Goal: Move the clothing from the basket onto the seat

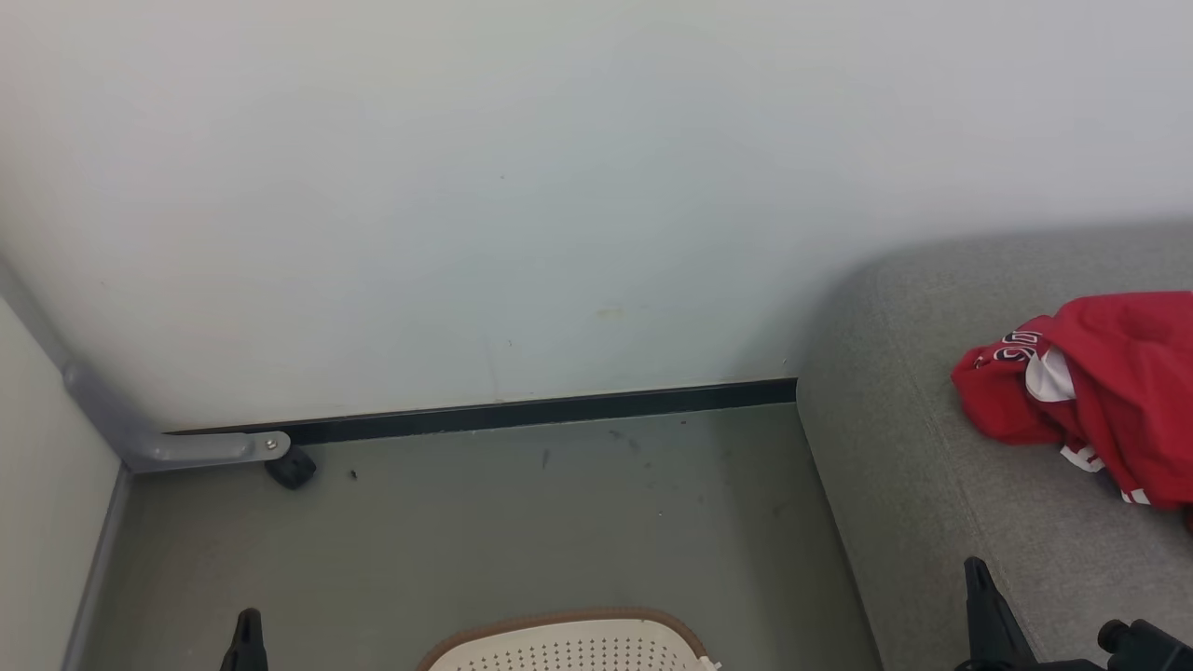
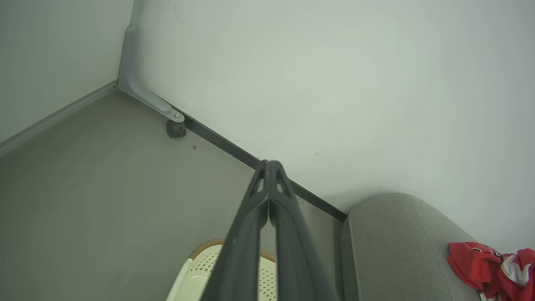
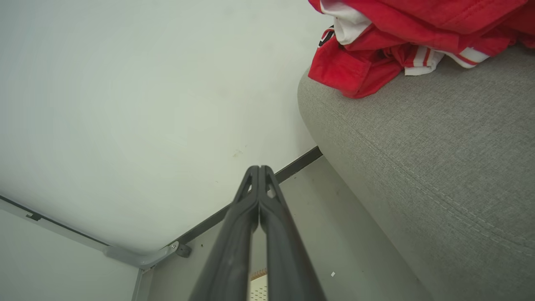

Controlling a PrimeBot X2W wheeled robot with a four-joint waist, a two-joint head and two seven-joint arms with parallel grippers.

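Note:
The red clothing [image 1: 1109, 391] lies bunched on the grey seat [image 1: 913, 466] at the right, with white panels and dark lettering showing; it is also seen as clothing [image 3: 401, 37] and clothing [image 2: 489, 267]. The cream basket [image 1: 569, 645] with its brown rim peeks in at the bottom centre, its inside hidden. My left gripper [image 1: 248, 623] shows as a dark tip left of the basket, and in its wrist view the left gripper [image 2: 269, 164] is shut with nothing held. My right gripper [image 1: 976, 570] rises over the seat's front edge; the right gripper [image 3: 259, 168] is shut, holding nothing.
A pale wall [image 1: 522, 186] stands close behind, with a dark skirting strip [image 1: 541, 410] along the grey-green floor [image 1: 485, 531]. A grey metal bracket [image 1: 177, 447] with a small black stopper [image 1: 291, 468] sits in the left corner.

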